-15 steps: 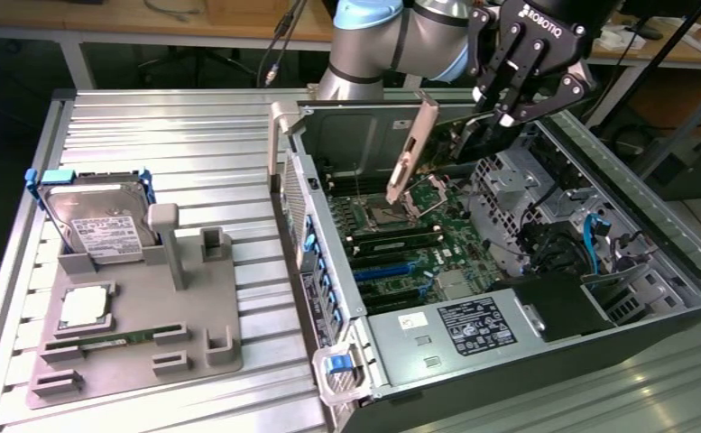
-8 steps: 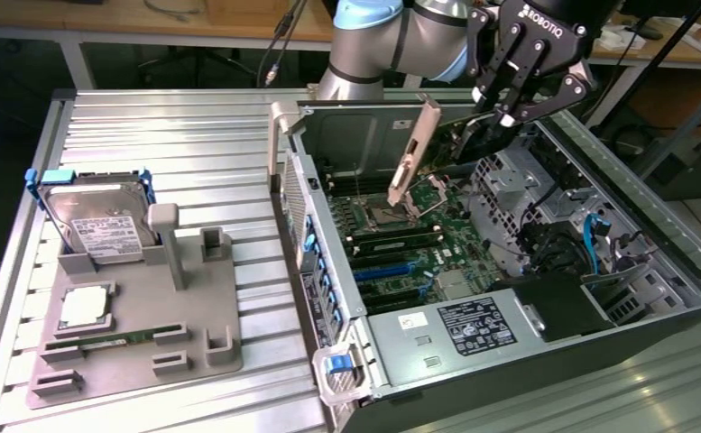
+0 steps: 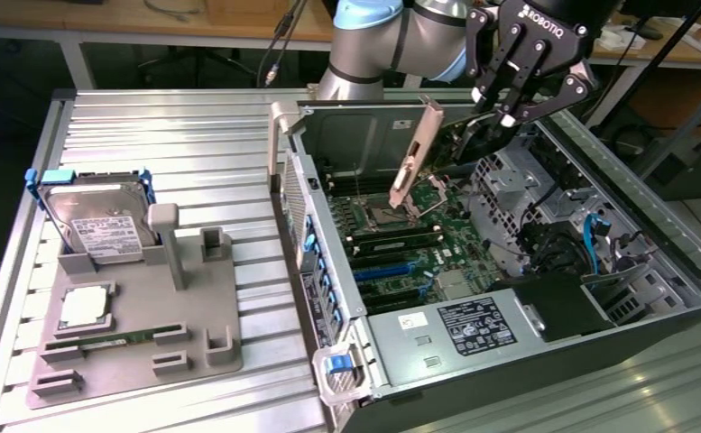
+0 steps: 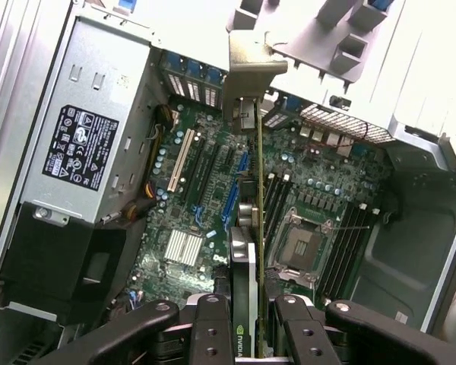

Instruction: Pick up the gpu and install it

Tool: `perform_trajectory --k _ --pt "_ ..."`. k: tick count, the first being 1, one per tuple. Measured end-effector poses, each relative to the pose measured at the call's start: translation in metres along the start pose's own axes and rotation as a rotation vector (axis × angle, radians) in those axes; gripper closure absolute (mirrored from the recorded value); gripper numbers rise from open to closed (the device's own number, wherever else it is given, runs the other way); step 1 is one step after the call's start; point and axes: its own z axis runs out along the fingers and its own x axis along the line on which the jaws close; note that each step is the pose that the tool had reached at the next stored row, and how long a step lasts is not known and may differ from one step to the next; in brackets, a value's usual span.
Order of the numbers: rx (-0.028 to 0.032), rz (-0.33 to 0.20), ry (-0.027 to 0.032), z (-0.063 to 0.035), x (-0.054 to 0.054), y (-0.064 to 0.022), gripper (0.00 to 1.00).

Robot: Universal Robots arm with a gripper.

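The black tool (image 3: 512,113) at the end of the robot arm is partly closed on the gpu (image 3: 420,149). Its two dark fingers (image 4: 213,327) press against the card's opposite faces, so the card is gripped on edge. The gpu hangs from the tool inside the open side of a computer case (image 3: 669,311), with its long metal end bracket pointing away from the tool and slanting downward. In the wrist view the card appears as a thin vertical line running from the fingers to the bracket.

Under the card lies the green motherboard (image 3: 410,244). The card hangs over the strip between the long expansion slots and the square processor socket (image 4: 300,247) — it is not seated in any slot. A silver power supply (image 3: 465,325) with a black label sits in the case corner nearest the exterior camera.

The case lies on its side on a ribbed metal table (image 3: 170,126). Well apart from it, toward the exterior view's left, a grey holder (image 3: 145,334) rests on the table — a hard drive (image 3: 97,221) with blue side rails stands upright in it, and a narrow green memory stick (image 3: 109,341) lies flat nearer the camera.
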Motion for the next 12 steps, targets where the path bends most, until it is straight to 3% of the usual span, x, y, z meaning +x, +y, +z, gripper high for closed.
perform_trajectory --k 2,12 --pt "0.0 0.001 0.0 0.0 0.0 0.0 0.73" --pt "0.008 0.161 -0.004 0.0024 0.0001 -0.0001 0.73"
